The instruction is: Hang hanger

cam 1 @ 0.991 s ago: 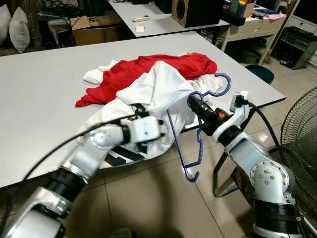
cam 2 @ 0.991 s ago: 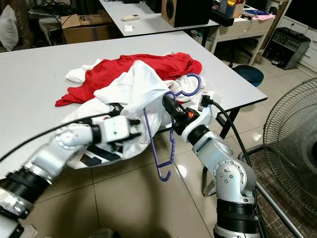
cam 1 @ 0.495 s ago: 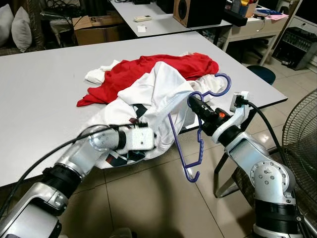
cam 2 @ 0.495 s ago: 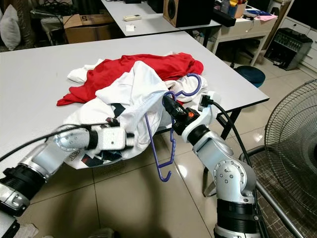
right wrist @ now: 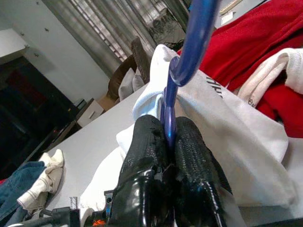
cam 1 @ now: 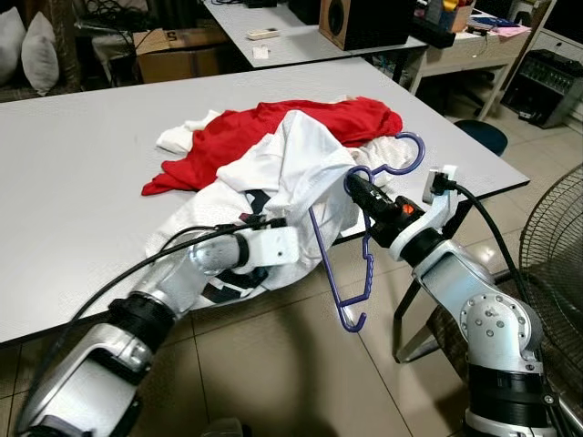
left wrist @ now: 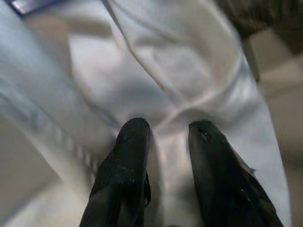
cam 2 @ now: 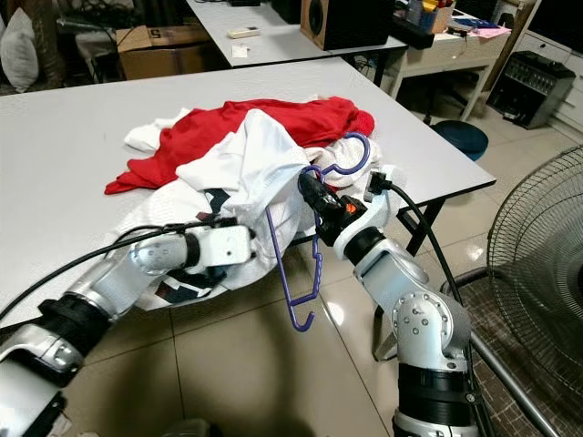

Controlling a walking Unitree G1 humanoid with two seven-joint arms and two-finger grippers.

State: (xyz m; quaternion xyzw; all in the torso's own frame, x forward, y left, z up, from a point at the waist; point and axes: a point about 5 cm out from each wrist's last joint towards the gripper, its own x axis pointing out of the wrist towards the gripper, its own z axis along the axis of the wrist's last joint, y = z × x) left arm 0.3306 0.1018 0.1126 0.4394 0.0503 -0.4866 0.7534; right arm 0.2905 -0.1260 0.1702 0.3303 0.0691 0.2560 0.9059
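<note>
One purple hanger (cam 1: 364, 238), pinched at the neck between the closed fingers of the right gripper (cam 1: 351, 185), hook above, body dangling past the table (cam 1: 82, 173) edge. One white garment (cam 1: 291, 164) — dark print, unreadable — draped over one red garment (cam 1: 301, 120). Left gripper (left wrist: 165, 130) pressed into the white cloth, fingers narrowly parted, nothing clamped — hanger just beside.

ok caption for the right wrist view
Right hand shut on the blue hanger, white shirt beyond.
</note>
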